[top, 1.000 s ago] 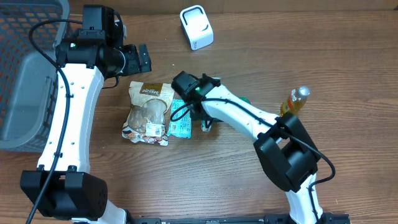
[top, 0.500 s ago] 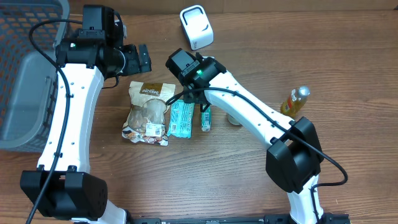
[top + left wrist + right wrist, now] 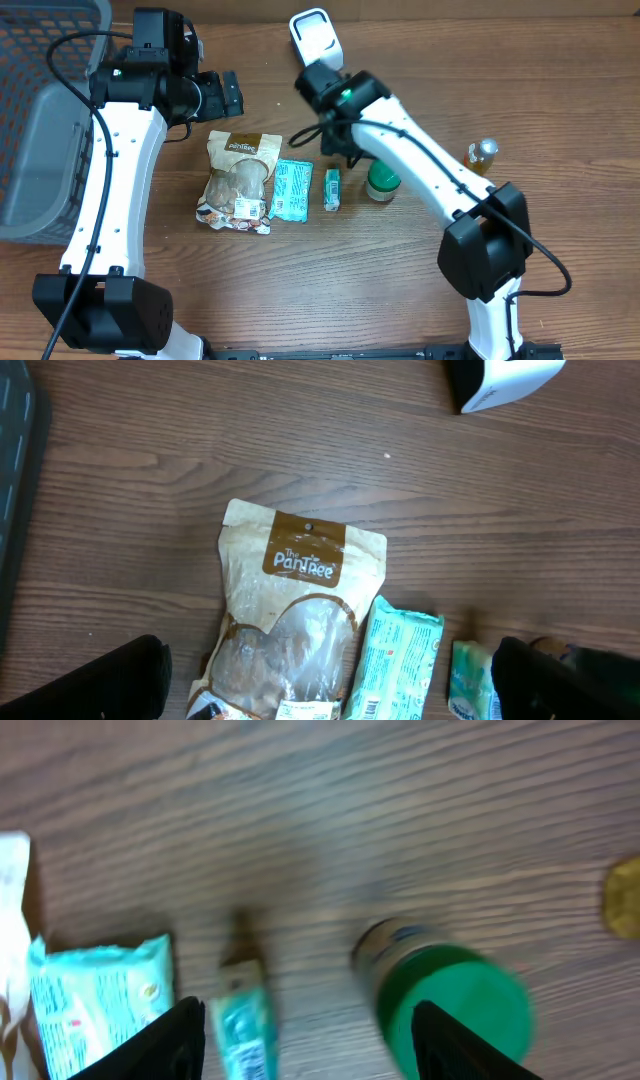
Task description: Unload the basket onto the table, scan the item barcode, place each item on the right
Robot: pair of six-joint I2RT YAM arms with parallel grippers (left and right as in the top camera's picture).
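Observation:
Lying in a row on the table are a brown snack bag (image 3: 240, 180), a teal packet (image 3: 293, 190) and a small teal pack (image 3: 332, 188). The white scanner (image 3: 315, 38) stands at the back. My right gripper (image 3: 338, 148) hovers open and holding nothing between the scanner and the small pack. Its wrist view shows the small teal pack (image 3: 245, 1030) between its fingers and a green-lidded jar (image 3: 455, 1005) under the right one. My left gripper (image 3: 222, 95) is wide open behind the bag. From its wrist I see the bag (image 3: 300, 610) and the teal packet (image 3: 400, 660), a barcode at its near end.
A grey basket (image 3: 45, 150) fills the left edge of the table. The green-lidded jar (image 3: 382, 180) stands right of the small pack, and a yellow bottle (image 3: 480, 160) stands farther right. Both arms reach in from the near edge.
My right arm has swung back and to the right, away from the packets, uncovering the green-lidded jar. Its jaws have widened a little. The left arm has stayed still.

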